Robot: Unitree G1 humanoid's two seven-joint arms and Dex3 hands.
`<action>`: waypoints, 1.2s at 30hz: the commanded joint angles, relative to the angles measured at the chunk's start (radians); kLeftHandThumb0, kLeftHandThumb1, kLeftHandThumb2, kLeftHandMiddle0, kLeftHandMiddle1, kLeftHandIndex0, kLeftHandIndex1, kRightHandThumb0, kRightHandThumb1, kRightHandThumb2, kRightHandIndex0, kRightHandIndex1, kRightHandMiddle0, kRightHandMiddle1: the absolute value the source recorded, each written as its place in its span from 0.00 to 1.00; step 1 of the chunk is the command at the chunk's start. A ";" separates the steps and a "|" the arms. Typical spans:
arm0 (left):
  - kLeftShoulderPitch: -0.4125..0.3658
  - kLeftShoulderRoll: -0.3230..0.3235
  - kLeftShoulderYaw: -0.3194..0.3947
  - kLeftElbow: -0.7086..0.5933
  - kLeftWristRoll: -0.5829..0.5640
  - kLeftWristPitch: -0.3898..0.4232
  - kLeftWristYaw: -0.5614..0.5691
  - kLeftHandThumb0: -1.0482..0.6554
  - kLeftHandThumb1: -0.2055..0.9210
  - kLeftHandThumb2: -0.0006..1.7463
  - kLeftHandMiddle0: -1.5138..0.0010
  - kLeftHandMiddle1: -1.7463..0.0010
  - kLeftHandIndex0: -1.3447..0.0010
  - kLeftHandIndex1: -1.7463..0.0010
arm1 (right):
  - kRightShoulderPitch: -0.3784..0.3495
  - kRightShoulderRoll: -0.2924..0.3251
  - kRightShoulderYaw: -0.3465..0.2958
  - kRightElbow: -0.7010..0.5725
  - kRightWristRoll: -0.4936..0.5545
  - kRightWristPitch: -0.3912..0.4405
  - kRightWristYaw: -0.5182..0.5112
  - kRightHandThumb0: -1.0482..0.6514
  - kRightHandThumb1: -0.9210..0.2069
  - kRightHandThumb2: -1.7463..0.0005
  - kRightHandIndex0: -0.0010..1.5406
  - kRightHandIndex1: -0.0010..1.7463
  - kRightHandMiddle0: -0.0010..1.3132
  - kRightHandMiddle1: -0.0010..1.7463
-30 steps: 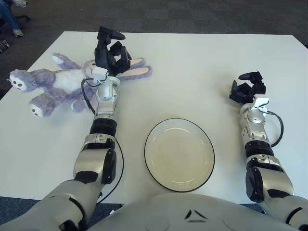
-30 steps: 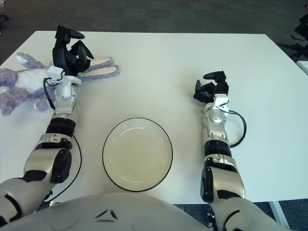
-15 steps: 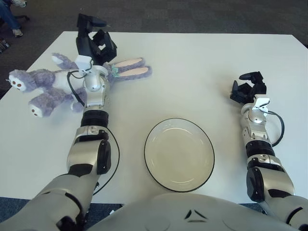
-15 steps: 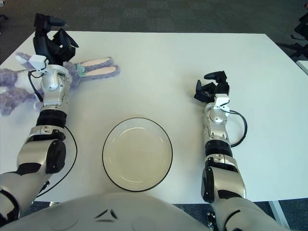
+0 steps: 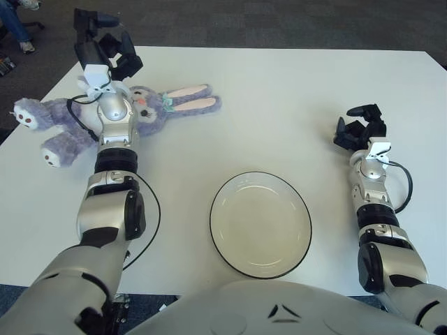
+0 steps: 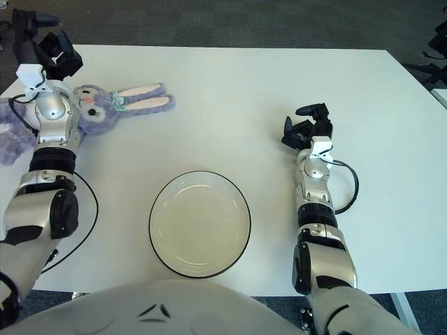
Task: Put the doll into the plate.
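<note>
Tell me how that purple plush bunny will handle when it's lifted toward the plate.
The plush bunny looks soft and fuzzy, so it will probably sag and feel light. Its long ears and splayed legs would likely dangle, perhaps over the plate rim. The left robot hand shows above it.

Both eyes sit on the robot's head, looking forward and down at the white surface (image 5: 265, 98) from close above, set slightly apart, and both share the plate (image 5: 260, 223) and the two arms.
</note>
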 commanded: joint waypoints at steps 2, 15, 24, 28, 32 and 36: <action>-0.038 0.037 0.000 0.053 0.013 0.008 0.026 0.37 0.65 0.60 0.35 0.01 0.66 0.00 | 0.008 -0.006 0.001 0.009 -0.004 0.016 0.000 0.61 0.48 0.31 0.45 0.90 0.24 1.00; -0.066 0.076 0.007 0.138 -0.012 0.028 0.033 0.37 0.63 0.62 0.34 0.01 0.65 0.00 | 0.010 -0.013 -0.002 0.019 0.004 0.015 0.014 0.61 0.48 0.31 0.45 0.89 0.24 1.00; -0.067 0.082 0.010 0.145 -0.018 0.033 0.055 0.36 0.62 0.63 0.35 0.01 0.64 0.00 | 0.008 -0.022 -0.007 0.033 0.007 0.012 0.024 0.61 0.48 0.31 0.45 0.89 0.24 1.00; -0.067 0.087 0.008 0.152 -0.014 0.023 0.063 0.36 0.61 0.64 0.35 0.01 0.64 0.00 | 0.004 -0.025 -0.007 0.041 0.006 0.008 0.023 0.61 0.48 0.31 0.45 0.89 0.24 1.00; -0.066 0.094 0.005 0.158 -0.007 0.008 0.074 0.36 0.61 0.64 0.35 0.02 0.64 0.00 | -0.001 -0.027 -0.004 0.052 0.000 0.003 0.019 0.61 0.48 0.31 0.45 0.89 0.24 1.00; -0.060 0.100 0.003 0.156 -0.005 -0.001 0.080 0.36 0.60 0.64 0.34 0.02 0.64 0.00 | -0.009 -0.029 -0.002 0.065 -0.004 -0.002 0.018 0.61 0.48 0.31 0.44 0.90 0.24 1.00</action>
